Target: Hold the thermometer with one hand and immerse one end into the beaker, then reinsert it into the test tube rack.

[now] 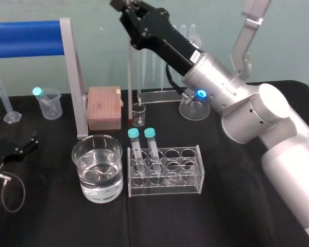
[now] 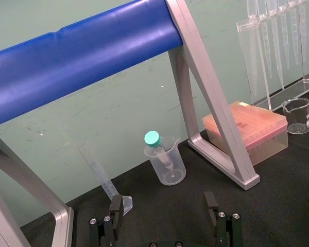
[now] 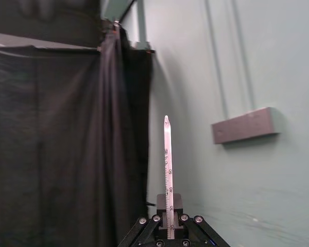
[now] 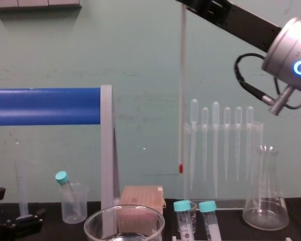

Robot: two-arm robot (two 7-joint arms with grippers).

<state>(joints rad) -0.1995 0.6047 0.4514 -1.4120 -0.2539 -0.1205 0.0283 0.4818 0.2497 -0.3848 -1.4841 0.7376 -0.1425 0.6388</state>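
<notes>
right claw (image 3: 169, 213): gripping long thin glass thermometer (image 1: 130, 77), high behind wide clear glass beaker (image 1: 78, 152)
left claw (image 2: 163, 205): wide, left of beaker

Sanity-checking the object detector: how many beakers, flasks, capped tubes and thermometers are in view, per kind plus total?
Beakers: 3 (big glass beaker, small glass beaker, plastic beaker)
Flasks: 1
Capped tubes: 3 (two in the rack, one in the plastic beaker)
Thermometers: 1, shut in the right gripper; left gripper open, parked at far left
Total: 8
</notes>
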